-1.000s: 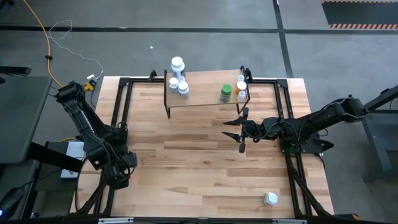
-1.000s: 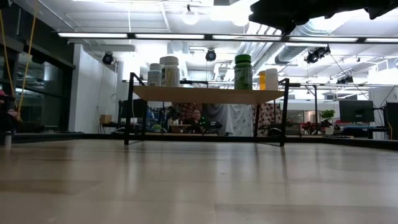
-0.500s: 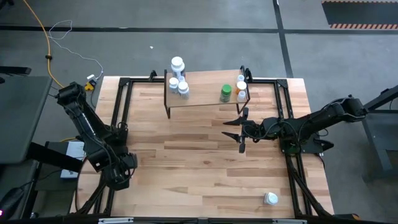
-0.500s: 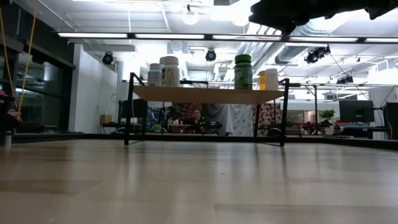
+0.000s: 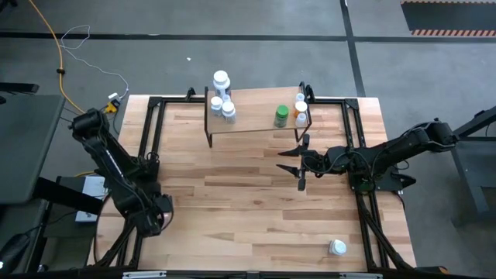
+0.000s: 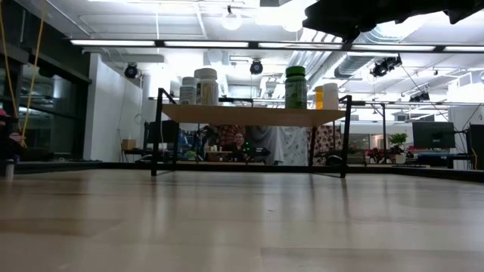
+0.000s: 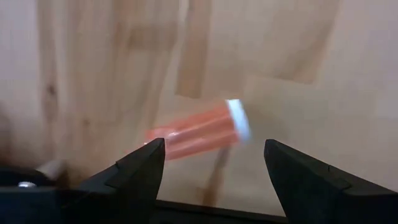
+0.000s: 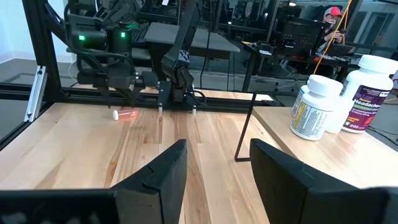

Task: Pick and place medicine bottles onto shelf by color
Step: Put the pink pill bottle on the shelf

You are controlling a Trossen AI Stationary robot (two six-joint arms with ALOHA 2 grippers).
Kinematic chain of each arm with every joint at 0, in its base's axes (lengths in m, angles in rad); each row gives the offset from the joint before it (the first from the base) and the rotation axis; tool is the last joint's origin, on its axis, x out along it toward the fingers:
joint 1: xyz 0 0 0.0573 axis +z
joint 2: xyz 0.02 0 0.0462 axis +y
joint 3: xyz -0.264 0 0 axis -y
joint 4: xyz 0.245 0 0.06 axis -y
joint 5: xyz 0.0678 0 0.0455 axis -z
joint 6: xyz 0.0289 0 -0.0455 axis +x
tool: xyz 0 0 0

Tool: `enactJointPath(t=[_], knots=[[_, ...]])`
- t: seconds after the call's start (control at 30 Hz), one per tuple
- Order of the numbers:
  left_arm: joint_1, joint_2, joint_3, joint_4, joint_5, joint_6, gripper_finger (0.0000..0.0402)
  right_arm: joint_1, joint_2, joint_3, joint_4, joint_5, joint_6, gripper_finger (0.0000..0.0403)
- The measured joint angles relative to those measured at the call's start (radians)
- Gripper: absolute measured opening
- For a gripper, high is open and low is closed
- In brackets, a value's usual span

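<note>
Beneath spread left claw (image 7: 211, 158) — orange bottle (image 7: 198, 132) sideways.

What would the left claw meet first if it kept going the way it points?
Probably the orange bottle lying on its side on the table, seen between the open left claw fingers in its wrist view; depth is unclear.

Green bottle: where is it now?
The green bottle stands upright on the shelf, toward its right end in the high view, just left of the orange bottle.
</note>
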Motion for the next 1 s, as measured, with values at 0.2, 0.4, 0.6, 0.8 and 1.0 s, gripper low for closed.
enactJointPath(t=[0.2, 0.4, 0.6, 0.8, 1.0], knots=[[0.003, 0.058, 0.000, -0.048, -0.008, 0.171, 0.0264, 0.000, 0.000, 0.000, 0.000, 0.000, 0.000, 0.0165], [0.003, 0.146, 0.000, -0.046, 0.037, 0.369, 0.0264, 0.000, 0.000, 0.000, 0.000, 0.000, 0.000, 0.0165], [0.003, 0.216, 0.008, -0.046, 0.013, 0.444, 0.0264, 0.000, 0.000, 0.000, 0.000, 0.000, 0.000, 0.0165], [0.003, 0.218, 0.027, -0.050, -0.011, 0.466, 0.0264, 0.000, 0.000, 0.000, 0.000, 0.000, 0.000, 0.0165], [0.006, 0.221, 0.048, -0.028, -0.050, 0.597, 0.0264, 0.000, 0.000, 0.000, 0.000, 0.000, 0.003, 0.0165]])
